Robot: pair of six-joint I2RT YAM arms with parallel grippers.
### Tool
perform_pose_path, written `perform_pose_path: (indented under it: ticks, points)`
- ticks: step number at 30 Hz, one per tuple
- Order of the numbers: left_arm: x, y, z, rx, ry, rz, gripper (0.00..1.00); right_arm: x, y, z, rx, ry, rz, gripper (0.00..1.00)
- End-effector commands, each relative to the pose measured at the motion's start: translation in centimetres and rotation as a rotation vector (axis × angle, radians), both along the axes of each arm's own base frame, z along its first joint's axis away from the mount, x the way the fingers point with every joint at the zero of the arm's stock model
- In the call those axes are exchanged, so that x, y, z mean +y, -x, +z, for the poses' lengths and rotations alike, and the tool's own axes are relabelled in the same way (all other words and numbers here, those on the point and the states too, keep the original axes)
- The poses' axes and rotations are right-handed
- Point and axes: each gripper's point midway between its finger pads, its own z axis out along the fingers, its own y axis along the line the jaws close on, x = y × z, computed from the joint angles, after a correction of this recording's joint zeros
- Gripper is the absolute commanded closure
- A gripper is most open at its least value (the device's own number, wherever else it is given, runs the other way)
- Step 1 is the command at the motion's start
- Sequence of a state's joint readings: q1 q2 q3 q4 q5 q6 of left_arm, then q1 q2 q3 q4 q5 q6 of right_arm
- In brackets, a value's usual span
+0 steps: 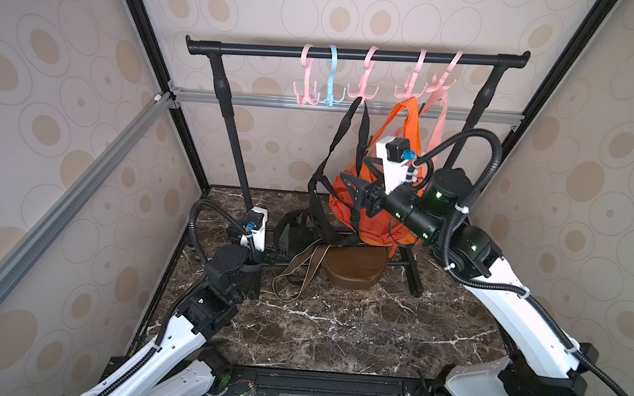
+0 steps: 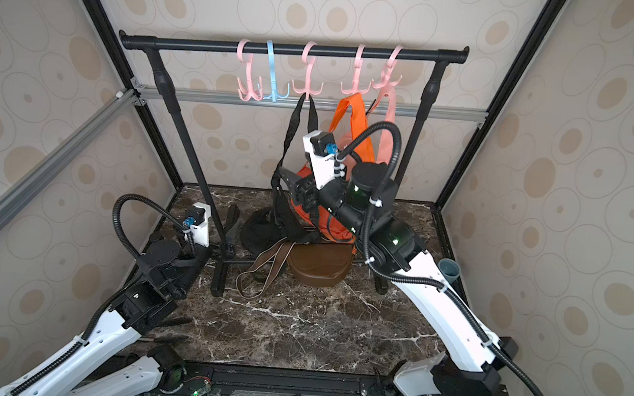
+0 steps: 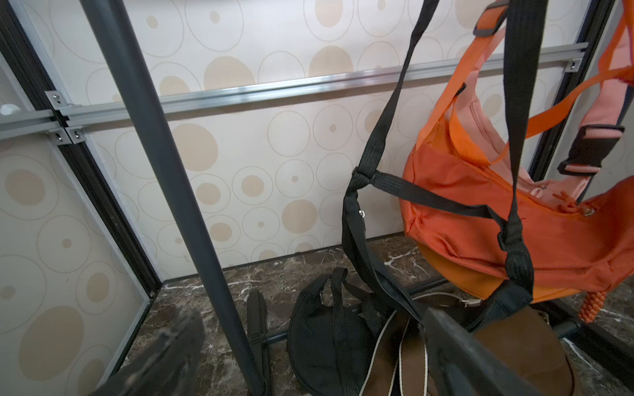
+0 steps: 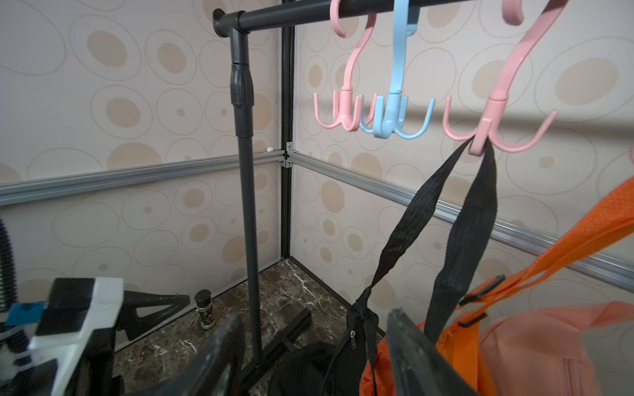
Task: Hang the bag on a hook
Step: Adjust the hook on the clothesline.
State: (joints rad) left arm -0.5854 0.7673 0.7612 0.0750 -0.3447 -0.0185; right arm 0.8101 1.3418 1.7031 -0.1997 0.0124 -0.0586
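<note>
The black bag [image 1: 293, 232] [image 2: 262, 229] hangs by its black strap [image 1: 337, 138] [image 4: 463, 233] from the middle pink hook [image 1: 362, 90] [image 2: 307, 86] [image 4: 487, 130]. Its body sags down to the marble table [image 1: 336, 332]. My right gripper [image 1: 348, 192] [image 2: 286, 179] [image 4: 315, 317] is raised beside the strap's lower part, open, gripping nothing. My left gripper [image 1: 270, 255] [image 2: 229, 238] [image 3: 312, 317] is well above the table by the rack's left post, open and empty, facing the black bag's body [image 3: 326, 336].
The black rack bar [image 1: 357, 53] carries several pink hooks and a blue one [image 1: 331, 88]. An orange bag [image 1: 379, 219] [image 3: 480, 205] and a pink bag [image 4: 535, 343] hang to the right. A brown bag [image 1: 356, 268] lies beneath. A small jar [image 4: 206, 310] stands by the wall.
</note>
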Motion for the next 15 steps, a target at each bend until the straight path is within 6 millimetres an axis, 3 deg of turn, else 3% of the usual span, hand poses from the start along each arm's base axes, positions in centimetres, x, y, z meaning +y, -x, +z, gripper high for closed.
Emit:
perform_pose_path:
  ticks: [1, 4, 10, 15]
  points:
    - [1.4, 1.0, -0.3, 0.01, 0.027, 0.042, 0.0, -0.6, 2.2, -0.9, 0.053, -0.082, 0.014, 0.32]
    - [2.7, 1.5, -0.7, -0.012, 0.042, 0.094, 0.0, 0.8, 3.2, -6.4, 0.209, -0.041, 0.044, 0.31]
    - [3.1, 1.6, -0.9, -0.028, 0.075, 0.112, 0.0, 2.0, 2.5, -19.6, 0.494, 0.041, -0.056, 0.25]
    - [3.4, 1.8, -0.9, -0.04, 0.084, 0.122, 0.0, 4.0, 2.5, -28.9, 0.71, 0.053, -0.08, 0.23]
